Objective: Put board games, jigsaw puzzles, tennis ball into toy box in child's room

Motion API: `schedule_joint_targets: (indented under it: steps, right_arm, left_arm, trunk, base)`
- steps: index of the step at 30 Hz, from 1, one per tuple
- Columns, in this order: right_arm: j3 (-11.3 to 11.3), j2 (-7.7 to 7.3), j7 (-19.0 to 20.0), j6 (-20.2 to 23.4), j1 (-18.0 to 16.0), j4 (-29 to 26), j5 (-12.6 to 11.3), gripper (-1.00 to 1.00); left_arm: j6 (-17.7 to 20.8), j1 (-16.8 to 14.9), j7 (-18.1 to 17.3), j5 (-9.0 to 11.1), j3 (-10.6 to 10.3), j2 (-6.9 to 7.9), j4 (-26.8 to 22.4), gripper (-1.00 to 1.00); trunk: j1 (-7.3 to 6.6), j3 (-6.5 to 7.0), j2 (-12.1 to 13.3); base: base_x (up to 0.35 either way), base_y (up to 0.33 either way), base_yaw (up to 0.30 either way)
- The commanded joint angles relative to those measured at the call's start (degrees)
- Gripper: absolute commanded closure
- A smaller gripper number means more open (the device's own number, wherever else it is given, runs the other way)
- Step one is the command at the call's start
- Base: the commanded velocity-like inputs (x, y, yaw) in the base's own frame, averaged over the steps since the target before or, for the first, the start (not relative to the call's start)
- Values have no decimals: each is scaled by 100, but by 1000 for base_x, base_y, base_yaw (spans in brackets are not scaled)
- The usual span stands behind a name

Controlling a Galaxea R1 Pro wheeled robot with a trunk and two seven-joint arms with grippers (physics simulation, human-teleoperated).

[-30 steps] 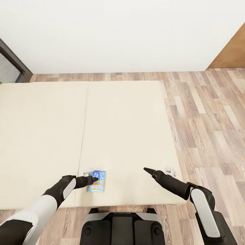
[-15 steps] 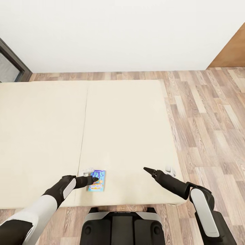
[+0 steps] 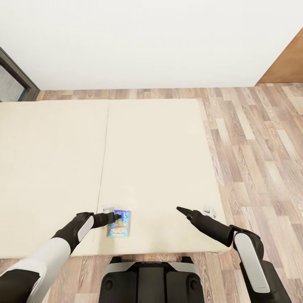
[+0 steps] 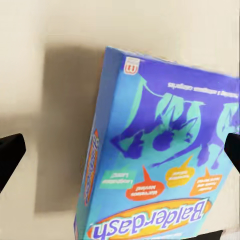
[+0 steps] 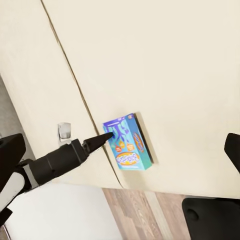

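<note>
1. Blue board game [image 3: 119, 224], "Balderdash" on the lid, lies flat on the bed [image 3: 151, 160] near its front edge, directly under the left tool [image 3: 117, 217].
2. Left tool: fingers spread wide. In the left wrist view a dark fingertip [image 4: 9, 154] shows on one side of the box [image 4: 160, 155] and the other at the opposite edge, so the box sits between them. No contact visible; nothing clamped.
3. My read on the pose: tool is straddling the box across its short width so the fingers can shut on the two long sides. Box lying flat on a soft mattress leaves little side wall to catch, so a low approach is needed.
4. Right tool [image 3: 182, 210] hangs over bare mattress well off to the side of the box and carries nothing. Head view shows it as one dark point, but the right wrist view has a fingertip [image 5: 10, 155] at each edge with open space between, so it's spread.
5. Seam in the mattress [image 3: 103, 155] runs away from the left tool toward the far wall.
6. Beyond the bed: wood floor [image 3: 261, 143], white wall [image 3: 151, 42].
7. Judgement: the grasp isn't made yet.
</note>
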Motion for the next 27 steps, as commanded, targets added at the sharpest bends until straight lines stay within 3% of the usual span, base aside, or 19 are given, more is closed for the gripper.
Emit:
schedule_joint_targets:
  steps: [1, 13, 27]
  right_arm:
    - [-8, 3, 59, 27, -3, -1, 57, -100]
    - [12, 18, 47, 26, -3, -1, 59, -100]
    - [11, 19, 28, 27, -3, -1, 66, -100]
  left_arm:
    - [19, -13, 1, 19, -24, 6, -26, -100]
    - [-429, -55, 33, 16, -40, -24, -58, -100]
    - [-493, -56, 26, 8, -53, -25, -55, -100]
  trunk:
    - [3, -6, -8]
    - [3, -6, -8]
    - [3, -6, -8]
  base:
    - [0, 0, 0]
    - [0, 0, 0]
    - [0, 0, 0]
